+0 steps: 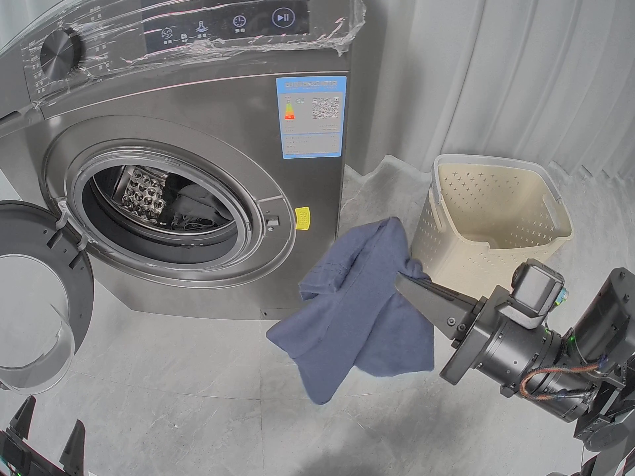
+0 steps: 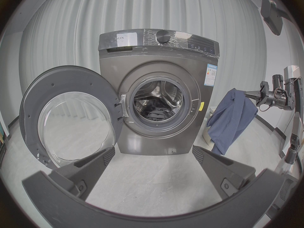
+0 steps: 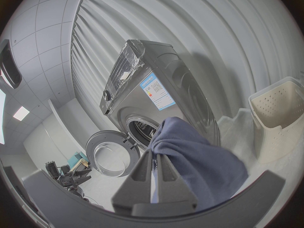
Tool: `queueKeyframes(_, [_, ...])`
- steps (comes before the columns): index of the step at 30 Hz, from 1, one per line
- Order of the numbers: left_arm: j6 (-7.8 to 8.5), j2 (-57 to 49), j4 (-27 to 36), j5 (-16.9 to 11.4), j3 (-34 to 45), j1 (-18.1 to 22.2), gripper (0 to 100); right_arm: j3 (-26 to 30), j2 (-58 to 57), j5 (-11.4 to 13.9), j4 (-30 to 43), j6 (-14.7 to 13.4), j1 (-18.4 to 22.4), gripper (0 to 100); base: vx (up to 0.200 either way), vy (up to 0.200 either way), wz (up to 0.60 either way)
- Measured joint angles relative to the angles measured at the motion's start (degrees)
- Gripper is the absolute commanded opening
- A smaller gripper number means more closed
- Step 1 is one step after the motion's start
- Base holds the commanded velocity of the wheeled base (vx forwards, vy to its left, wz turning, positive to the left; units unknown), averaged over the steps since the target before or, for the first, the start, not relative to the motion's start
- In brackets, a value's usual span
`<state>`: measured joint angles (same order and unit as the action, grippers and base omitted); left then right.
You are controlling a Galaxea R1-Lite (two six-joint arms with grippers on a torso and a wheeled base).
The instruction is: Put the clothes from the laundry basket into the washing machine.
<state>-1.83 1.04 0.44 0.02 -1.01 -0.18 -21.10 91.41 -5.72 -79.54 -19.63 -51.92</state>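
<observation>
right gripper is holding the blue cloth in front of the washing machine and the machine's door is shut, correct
No, the door is open, swung out to the side, as the head view shows. The right gripper does hold the blue cloth in front of the washing machine.

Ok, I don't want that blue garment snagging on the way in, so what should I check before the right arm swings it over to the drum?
1. Grip: right gripper shut on the blue garment, pinched at one edge: ok.
2. Washer door swung wide open: ok.
3. Drum opening unblocked, dark clothes lying low inside: ok.
4. Left gripper open, held low, off the likely path to the drum: ok.
5. Garment's hanging end clear of the floor: cannot tell.
</observation>
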Motion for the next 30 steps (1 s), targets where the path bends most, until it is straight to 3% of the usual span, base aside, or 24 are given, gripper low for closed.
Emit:
queueKeyframes(13, [0.0, 0.0, 0.0, 0.02, 0.0, 0.0, 100, -0.06, 0.1, 0.02, 0.01, -0.02, 0.29, 0, -0.2, 0.0, 0.0])
queueKeyframes(19, [0.0, -0.02, 0.02, 0.02, 0.0, 0.0, 100, -0.2, 0.27, -0.09, 0.01, 0.0, 0.96, 0, 0.0, 0.0, 0.0])
queueKeyframes(30, [0.11, -0.02, 0.0, -0.02, 0.0, 0.02, 100, -0.39, 0.29, -0.07, 0.01, 0.01, 1.1, 0, 0.0, 0.2, 0.0])
